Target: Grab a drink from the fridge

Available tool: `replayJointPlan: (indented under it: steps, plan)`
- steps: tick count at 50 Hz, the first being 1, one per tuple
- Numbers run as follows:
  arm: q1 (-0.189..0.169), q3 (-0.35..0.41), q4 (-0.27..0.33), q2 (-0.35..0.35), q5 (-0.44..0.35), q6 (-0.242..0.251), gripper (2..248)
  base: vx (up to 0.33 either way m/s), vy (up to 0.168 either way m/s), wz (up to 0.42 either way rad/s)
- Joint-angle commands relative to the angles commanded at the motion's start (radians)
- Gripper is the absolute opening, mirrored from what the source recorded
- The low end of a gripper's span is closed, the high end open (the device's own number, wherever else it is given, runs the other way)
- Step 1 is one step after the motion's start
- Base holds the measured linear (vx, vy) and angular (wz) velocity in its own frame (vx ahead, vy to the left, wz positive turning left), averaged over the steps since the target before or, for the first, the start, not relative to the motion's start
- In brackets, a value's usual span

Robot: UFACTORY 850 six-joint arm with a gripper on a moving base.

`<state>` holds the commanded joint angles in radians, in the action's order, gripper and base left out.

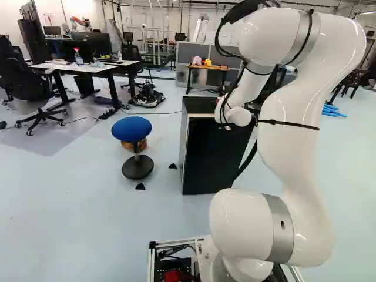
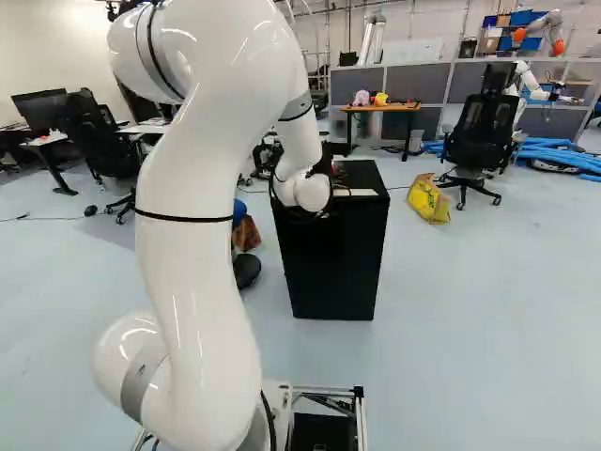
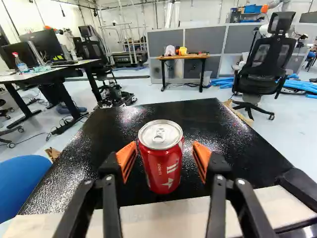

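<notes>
Left base view: fridge point(image 1: 214, 161) stood at 3 o'clock from blue stool point(image 1: 131, 128).
Right base view: gripper point(image 2: 324, 167) hung above fridge; yellow bag point(image 2: 429, 201) lay at 2 o'clock from fridge.
Wrist view: red can point(image 3: 162, 166) stood upright on fridge, between open jaws, clear of pads point(image 3: 127, 159); chair point(image 3: 265, 64) at 1 o'clock beyond.

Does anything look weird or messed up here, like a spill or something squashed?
A yellow bag lies on the floor near the black chair, which looks a bit untidy. The red can stands upright, with no dent or spill showing.
</notes>
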<state>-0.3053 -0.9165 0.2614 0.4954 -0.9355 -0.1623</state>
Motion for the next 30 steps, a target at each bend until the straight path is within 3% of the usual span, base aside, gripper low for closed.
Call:
replayJointPlan:
  steps: [2, 3, 8, 9, 30]
  plan:
    - [0.0, 0.0, 0.0, 0.0, 0.0, 0.0, 174, 0.0, 0.0, 0.0]
    - [0.0, 0.0, 0.0, 0.0, 0.0, 0.0, 136, 0.0, 0.0, 0.0]
    - [0.0, 0.0, 0.0, 0.0, 0.0, 0.0, 136, 0.0, 0.0, 0.0]
    - [0.0, 0.0, 0.0, 0.0, 0.0, 0.0, 102, 0.0, 0.0, 0.0]
    - [0.0, 0.002, 0.0, -0.026, 0.0, 0.0, 99, 0.0, 0.0, 0.0]
